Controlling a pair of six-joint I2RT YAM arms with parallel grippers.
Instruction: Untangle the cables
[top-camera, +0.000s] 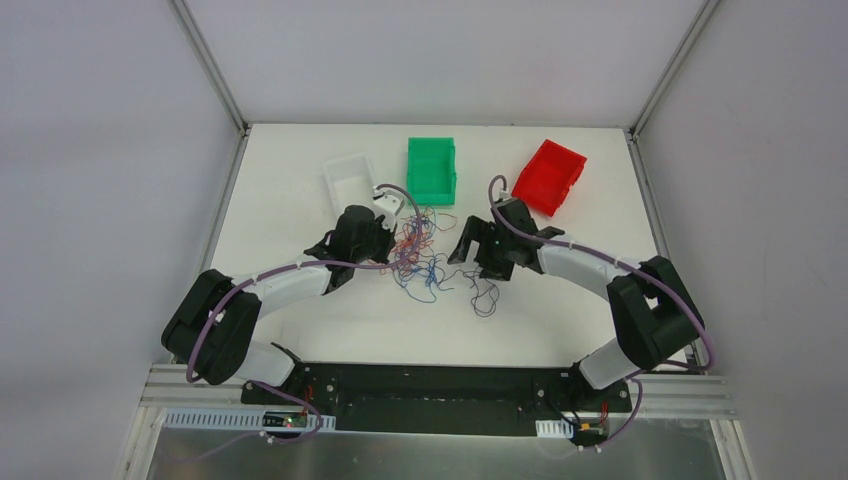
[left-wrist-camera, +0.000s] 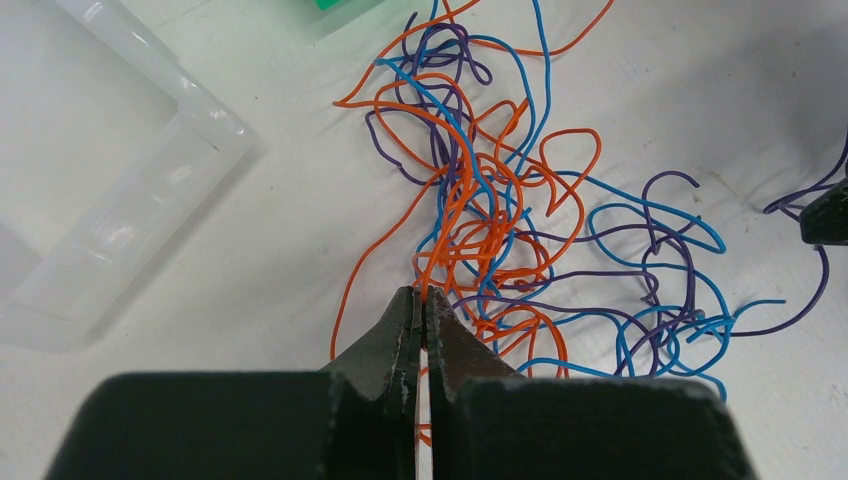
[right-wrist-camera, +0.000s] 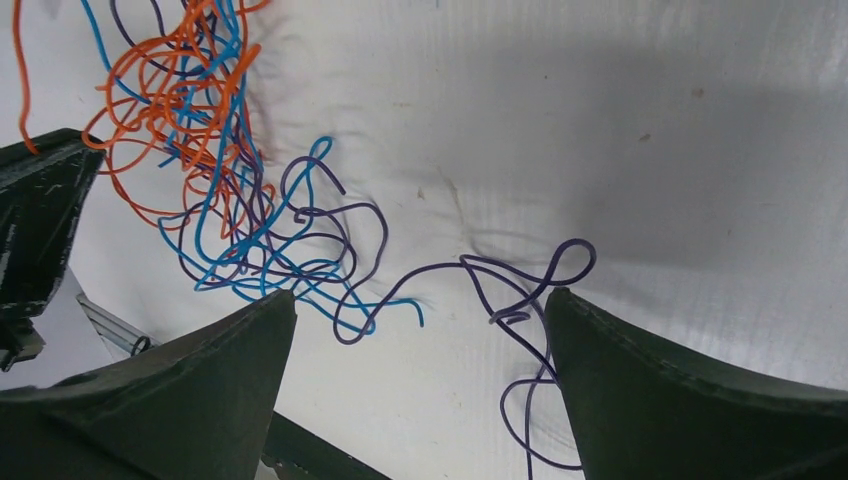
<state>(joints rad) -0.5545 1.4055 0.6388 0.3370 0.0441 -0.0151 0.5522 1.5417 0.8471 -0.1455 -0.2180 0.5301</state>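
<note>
The cables (top-camera: 420, 255) lie bunched in a loose knot of blue, orange and purple strands at the middle of the white table. My left gripper (top-camera: 390, 243) is at the knot's left side. In the left wrist view its jaws (left-wrist-camera: 424, 296) are shut on an orange cable (left-wrist-camera: 455, 215) that runs up into the knot (left-wrist-camera: 500, 230). My right gripper (top-camera: 466, 247) hangs just right of the knot, open, with nothing between its fingers (right-wrist-camera: 420, 296). A loose purple strand (right-wrist-camera: 520, 290) loops beside its right finger (right-wrist-camera: 640, 380), and the knot (right-wrist-camera: 200, 130) lies off to the upper left.
Three bins stand along the far side: a clear one (top-camera: 350, 178), a green one (top-camera: 431, 170) and a red one (top-camera: 549, 176). The clear bin (left-wrist-camera: 120, 200) is close to the left of the knot. A purple strand (top-camera: 485, 298) trails toward the near edge.
</note>
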